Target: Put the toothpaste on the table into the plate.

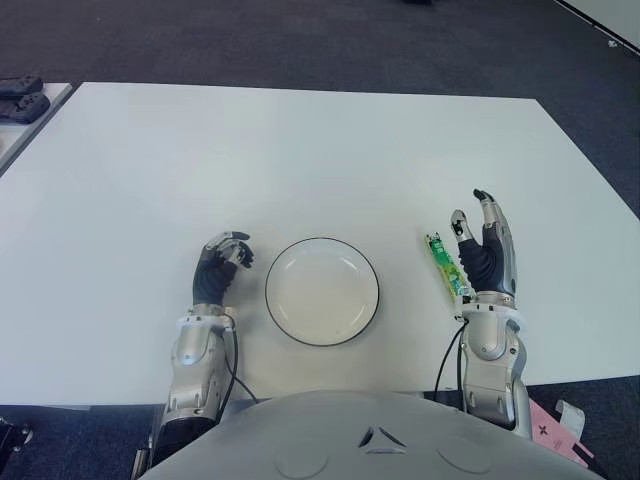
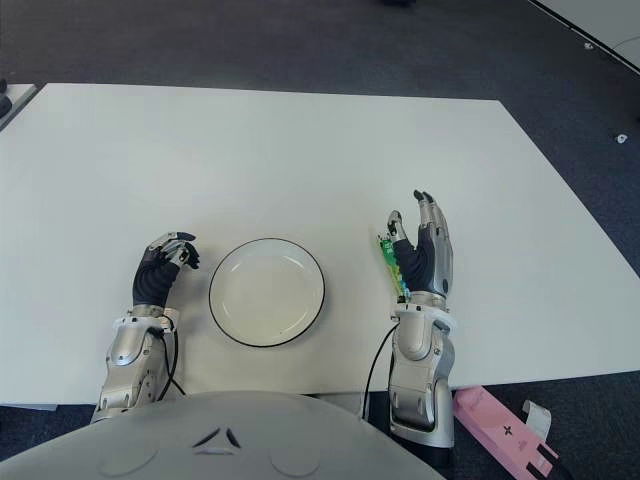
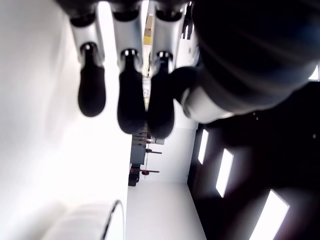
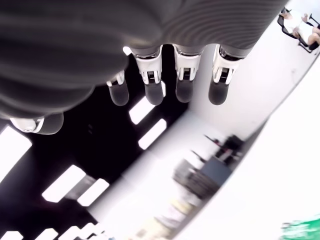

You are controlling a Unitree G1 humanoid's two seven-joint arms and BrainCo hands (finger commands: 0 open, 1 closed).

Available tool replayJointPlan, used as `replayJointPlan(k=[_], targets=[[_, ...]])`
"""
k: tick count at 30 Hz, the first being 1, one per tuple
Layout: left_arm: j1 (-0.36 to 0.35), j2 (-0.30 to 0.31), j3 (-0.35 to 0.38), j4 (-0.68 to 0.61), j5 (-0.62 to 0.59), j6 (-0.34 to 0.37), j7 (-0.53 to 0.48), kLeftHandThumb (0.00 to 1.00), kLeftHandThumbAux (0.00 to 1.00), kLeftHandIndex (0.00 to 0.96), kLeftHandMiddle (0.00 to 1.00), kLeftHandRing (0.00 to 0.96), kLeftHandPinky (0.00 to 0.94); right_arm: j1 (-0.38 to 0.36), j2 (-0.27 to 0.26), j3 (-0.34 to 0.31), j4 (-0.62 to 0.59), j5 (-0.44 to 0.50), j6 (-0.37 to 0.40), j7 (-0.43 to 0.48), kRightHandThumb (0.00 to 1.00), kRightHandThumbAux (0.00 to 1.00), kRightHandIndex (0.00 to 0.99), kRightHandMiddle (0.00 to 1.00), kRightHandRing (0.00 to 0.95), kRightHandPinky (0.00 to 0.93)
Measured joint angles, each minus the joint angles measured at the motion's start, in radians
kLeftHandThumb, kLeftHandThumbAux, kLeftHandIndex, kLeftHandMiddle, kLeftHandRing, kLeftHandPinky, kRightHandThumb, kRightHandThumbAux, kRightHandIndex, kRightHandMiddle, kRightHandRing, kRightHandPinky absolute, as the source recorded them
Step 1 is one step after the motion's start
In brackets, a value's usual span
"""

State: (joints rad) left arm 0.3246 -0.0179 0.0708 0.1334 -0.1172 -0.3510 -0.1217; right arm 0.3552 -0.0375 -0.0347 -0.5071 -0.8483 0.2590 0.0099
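Note:
A green and white toothpaste tube [image 1: 446, 265] lies flat on the white table [image 1: 300, 160], to the right of a white plate with a dark rim [image 1: 322, 292]. My right hand [image 1: 472, 212] stands just right of the tube with its fingers stretched out and open, holding nothing. The right wrist view shows those straight fingers [image 4: 182, 85] and a bit of the green tube [image 4: 302, 230]. My left hand [image 1: 232, 248] shows left of the plate with its fingers curled in on nothing. The plate has nothing in it.
Black devices [image 1: 20, 98] sit on a neighbouring table at the far left. A pink box [image 2: 500, 435] lies on the floor below the table's near right edge. Dark carpet surrounds the table.

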Motion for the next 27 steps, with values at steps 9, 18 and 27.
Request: replayJointPlan(k=[9,18,27], targets=[[0.001,-0.001,-0.002,0.013,0.0,-0.02,0.0,0.708,0.716,0.439,0.629,0.617,0.603,-0.022,-0.095,0.028,0.053,-0.096,0.138,0.122,0.516,0.097,0.0,0.0,0.0,0.0],[0.002,-0.001,-0.004,0.014,0.0,-0.021,0.0,0.707,0.716,0.439,0.631,0.618,0.601,-0.069,-0.139,0.078,0.115,-0.144,0.215,0.16,0.515,0.104,0.0,0.0,0.0,0.0],[0.008,-0.001,-0.006,0.01,-0.001,-0.021,0.0,0.709,0.716,0.439,0.636,0.621,0.606,-0.099,-0.155,0.138,0.172,-0.192,0.294,0.189,0.528,0.081,0.0,0.0,0.0,0.0]])
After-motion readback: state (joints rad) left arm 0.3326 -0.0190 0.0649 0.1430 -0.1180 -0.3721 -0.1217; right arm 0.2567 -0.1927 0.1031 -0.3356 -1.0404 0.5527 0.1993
